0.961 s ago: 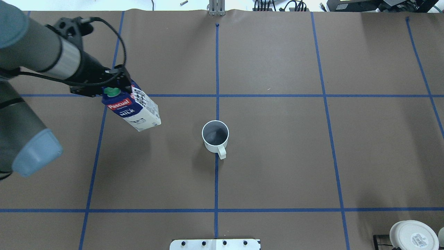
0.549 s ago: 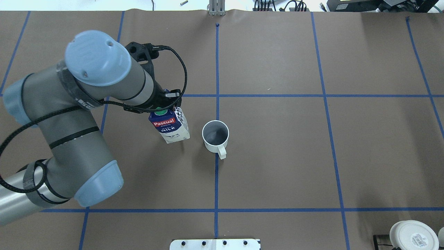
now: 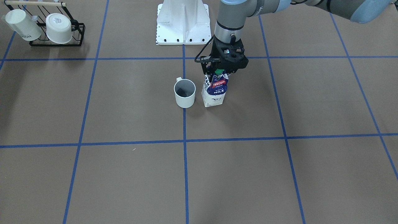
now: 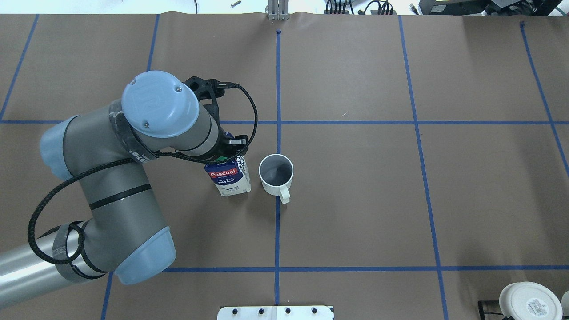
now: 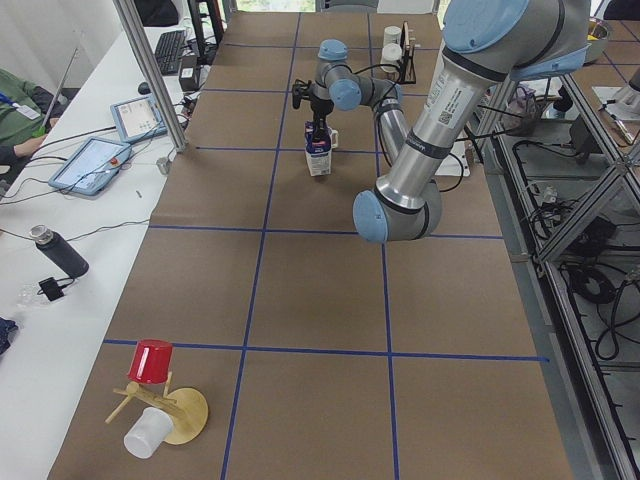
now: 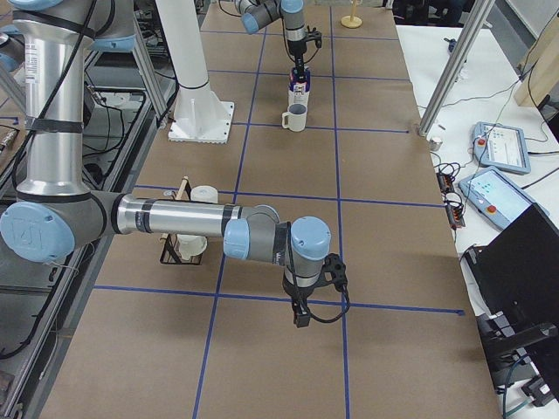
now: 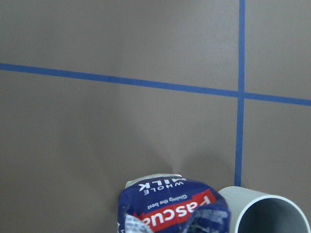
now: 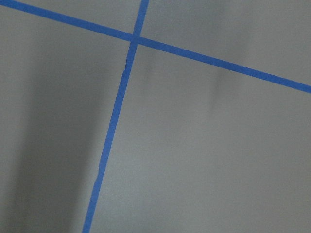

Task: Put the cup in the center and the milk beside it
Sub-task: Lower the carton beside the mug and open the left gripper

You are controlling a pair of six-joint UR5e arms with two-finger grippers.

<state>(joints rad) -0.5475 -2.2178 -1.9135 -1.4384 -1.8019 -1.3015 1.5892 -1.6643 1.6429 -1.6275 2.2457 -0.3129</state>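
- Setting: a brown paper-covered bench [image 4: 355, 200], divided into large squares by blue tape lines [image 4: 346, 122]. The robot's white base plate [image 3: 183, 21] stands at the bench edge.
- Cup [image 4: 276, 174]: a plain white mug, upright and open end up, with a greyish inside. It sits on the central lengthwise tape line, about midway between two cross lines. Its small loop handle points toward the robot's base.
- Milk carton [image 4: 227, 178]: dark blue and white with a red brand label, white "MILK" lettering and a green cap. It is nearly upright, just beside the cup on the robot's left, with a narrow gap between them. Its base is at the bench surface, but the views do not confirm contact.
- Left gripper [image 3: 219, 72]: points straight down over the carton, closed on the carton's folded top by the cap. In the left wrist view the crumpled carton top fills the lower edge, with the cup rim beside it.
- Right gripper [image 6: 301, 316]: appears in the exterior right view, low over the bench and well apart from the cup and carton. I cannot tell whether it is open or closed. Its wrist camera sees only bare bench and crossing tape.
- Wire rack [image 3: 56, 40]: stands at a far corner of the bench and holds two white mugs, at least one upside down.
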